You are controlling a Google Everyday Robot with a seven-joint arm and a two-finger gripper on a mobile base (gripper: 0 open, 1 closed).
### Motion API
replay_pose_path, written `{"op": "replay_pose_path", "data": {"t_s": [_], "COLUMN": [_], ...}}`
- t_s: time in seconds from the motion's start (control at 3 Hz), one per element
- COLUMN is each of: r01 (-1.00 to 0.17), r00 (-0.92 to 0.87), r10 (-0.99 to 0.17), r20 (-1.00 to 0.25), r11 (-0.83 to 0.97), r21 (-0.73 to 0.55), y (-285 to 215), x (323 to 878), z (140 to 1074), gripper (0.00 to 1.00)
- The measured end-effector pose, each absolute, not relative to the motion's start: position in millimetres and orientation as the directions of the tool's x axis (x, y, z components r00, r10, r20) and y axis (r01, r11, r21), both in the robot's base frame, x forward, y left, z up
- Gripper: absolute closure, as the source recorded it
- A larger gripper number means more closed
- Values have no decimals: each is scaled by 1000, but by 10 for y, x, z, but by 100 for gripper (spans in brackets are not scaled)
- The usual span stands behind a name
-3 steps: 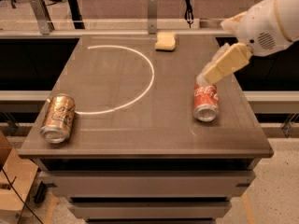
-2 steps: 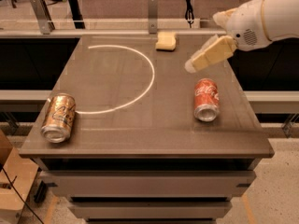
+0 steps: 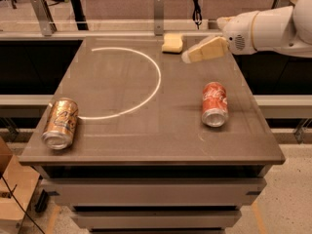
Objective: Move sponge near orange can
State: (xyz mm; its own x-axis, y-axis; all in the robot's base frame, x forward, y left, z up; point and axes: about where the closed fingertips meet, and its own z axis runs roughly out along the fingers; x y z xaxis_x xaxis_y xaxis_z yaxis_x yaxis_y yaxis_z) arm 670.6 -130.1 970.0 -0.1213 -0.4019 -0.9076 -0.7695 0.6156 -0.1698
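The pale yellow sponge (image 3: 173,42) lies at the far edge of the table, near its middle. The golden-orange can (image 3: 60,123) lies on its side at the front left corner. My gripper (image 3: 191,56) hangs above the table just right of the sponge, its pale wedge fingers pointing left towards it, a little apart from it. The white arm comes in from the upper right.
A red can (image 3: 215,103) with white script lies on its side at the right of the dark table (image 3: 146,145). A white arc is painted on the tabletop. A rail with posts runs behind the far edge.
My gripper has moved from above the red can towards the far edge and left, ending close beside the sponge. The cans and sponge have not moved.
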Motion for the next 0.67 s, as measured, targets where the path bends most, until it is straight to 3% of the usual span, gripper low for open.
{"op": "replay_pose_path", "data": {"t_s": [0.67], "r01": [-756], "r00": [-147], "r10": [-404], "r20": [-903], "r11": [635], "r21": [-161], "y": [-1298], "x": [6733], "z": [9667], "gripper": [0]}}
